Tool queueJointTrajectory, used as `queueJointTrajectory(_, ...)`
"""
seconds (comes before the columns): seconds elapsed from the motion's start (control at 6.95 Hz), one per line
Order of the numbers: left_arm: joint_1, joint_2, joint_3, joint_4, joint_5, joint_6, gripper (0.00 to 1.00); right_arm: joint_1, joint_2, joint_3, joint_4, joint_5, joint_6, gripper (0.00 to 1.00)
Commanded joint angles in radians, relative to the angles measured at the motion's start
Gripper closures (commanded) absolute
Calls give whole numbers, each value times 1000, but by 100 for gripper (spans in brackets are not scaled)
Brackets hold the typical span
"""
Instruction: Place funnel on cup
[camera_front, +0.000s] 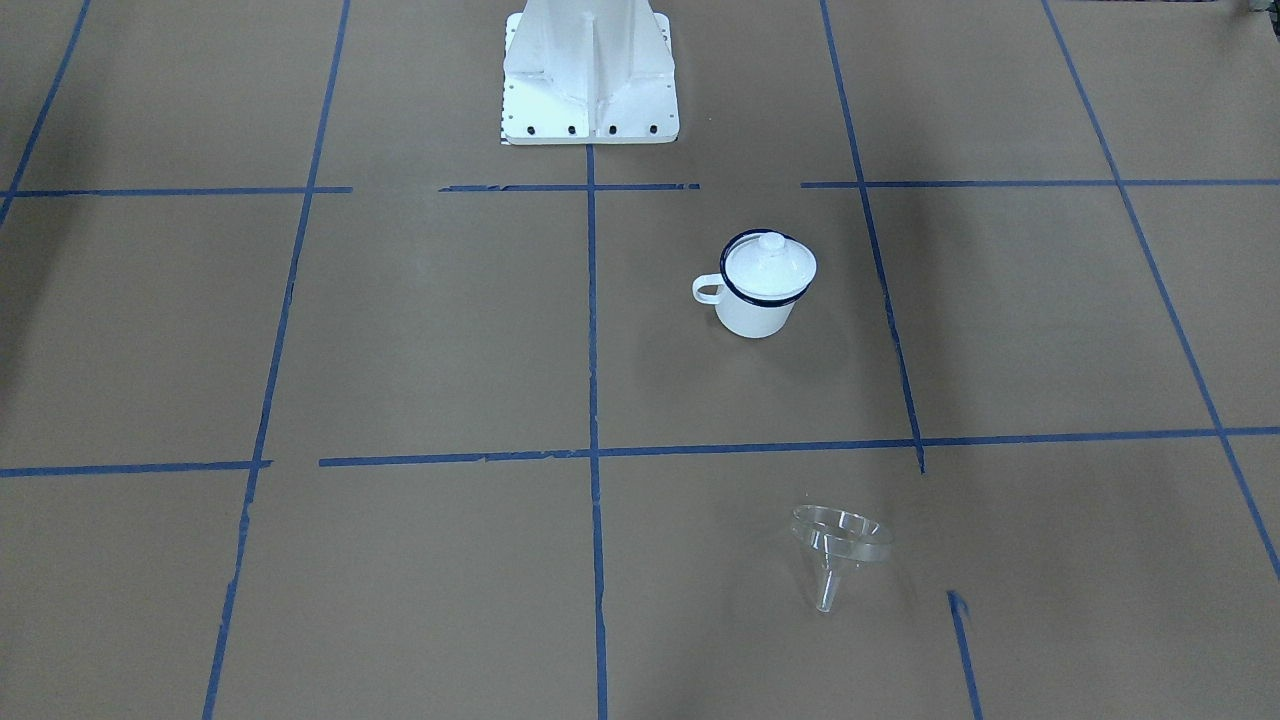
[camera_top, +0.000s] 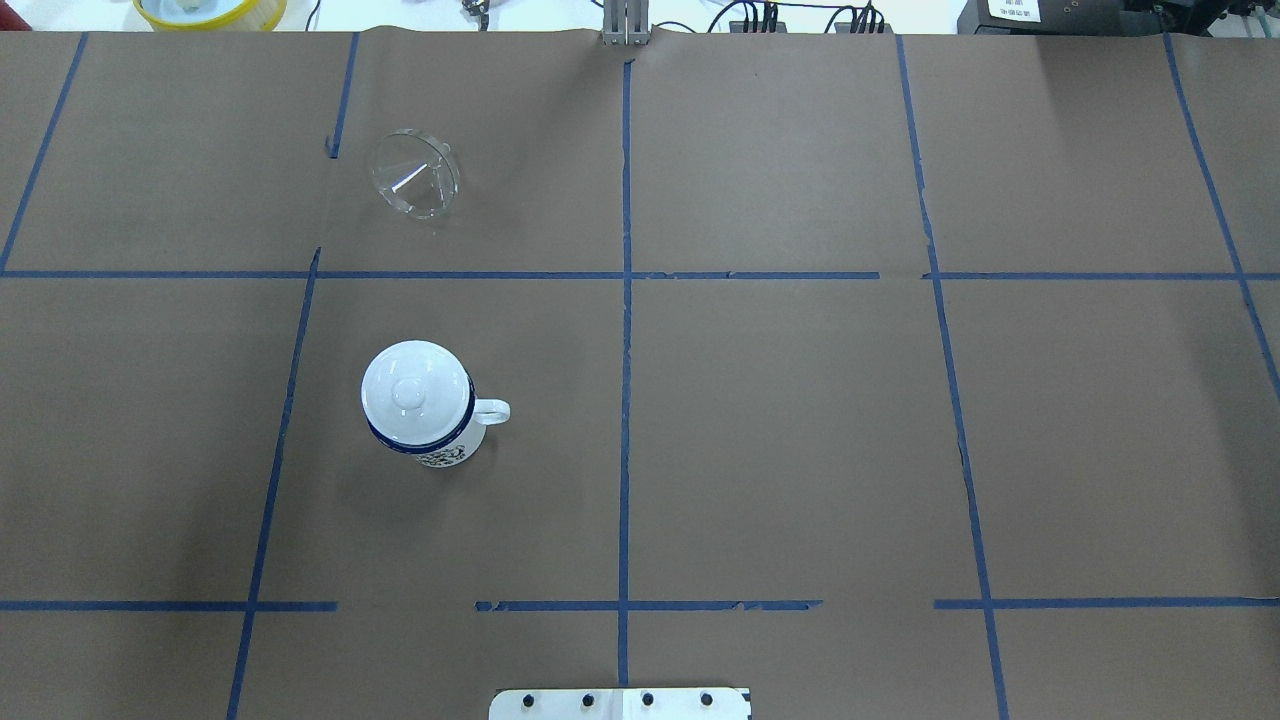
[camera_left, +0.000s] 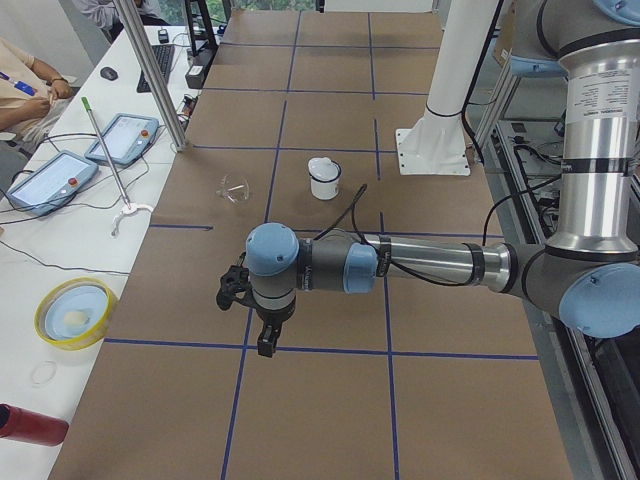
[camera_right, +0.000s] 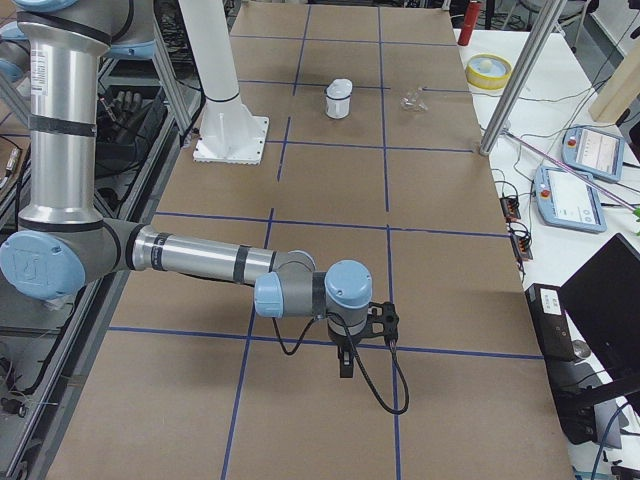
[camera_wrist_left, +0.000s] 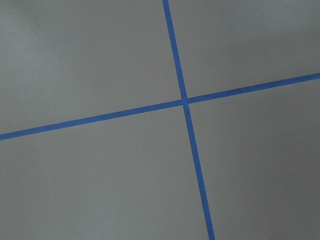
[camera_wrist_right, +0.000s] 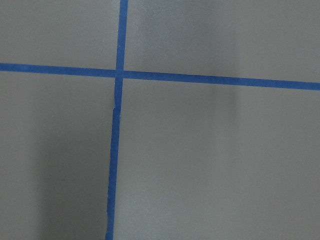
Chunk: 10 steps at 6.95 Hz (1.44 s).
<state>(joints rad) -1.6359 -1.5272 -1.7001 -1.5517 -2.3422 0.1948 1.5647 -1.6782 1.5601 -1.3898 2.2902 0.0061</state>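
The cup (camera_front: 755, 305) is a white enamel mug with a dark blue rim, standing upright on the brown table. A white domed lid (camera_front: 768, 262) with a knob sits on it. In the overhead view the cup (camera_top: 445, 445) stands left of centre, handle to the right. The clear funnel (camera_front: 838, 545) lies tilted on its side further from the robot, also in the overhead view (camera_top: 415, 175). My left gripper (camera_left: 268, 340) and right gripper (camera_right: 345, 362) hang over bare table far from both, at opposite table ends. I cannot tell whether they are open or shut.
The white robot pedestal (camera_front: 590, 90) stands at the table's robot side. Blue tape lines (camera_top: 625, 300) grid the brown paper. A metal pole (camera_left: 150, 70), tablets (camera_left: 122, 138) and a yellow dish (camera_left: 72, 312) sit on the operators' desk beyond the far edge.
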Motion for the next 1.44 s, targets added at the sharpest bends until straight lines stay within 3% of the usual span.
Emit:
queueJointTrajectory(0.0, 1, 2, -25, 2, 1, 5, 0, 0, 0, 0, 0, 0, 0, 0)
queueJointTrajectory(0.43, 28, -45, -51, -36, 0, -3, 0, 0, 0, 0, 0, 0, 0, 0)
queueJointTrajectory(0.72, 54, -134, -62, -254, 3, -8, 0, 0, 0, 0, 0, 0, 0, 0)
queueJointTrajectory(0.86, 56, -172, -28, -459, -2, -15, 0, 0, 0, 0, 0, 0, 0, 0)
queueJointTrajectory(1.15, 170, -192, -68, -561, -35, -395, 0, 0, 0, 0, 0, 0, 0, 0)
queueJointTrajectory(1.3, 273, -189, -88, -671, -63, -438, 0, 0, 0, 0, 0, 0, 0, 0)
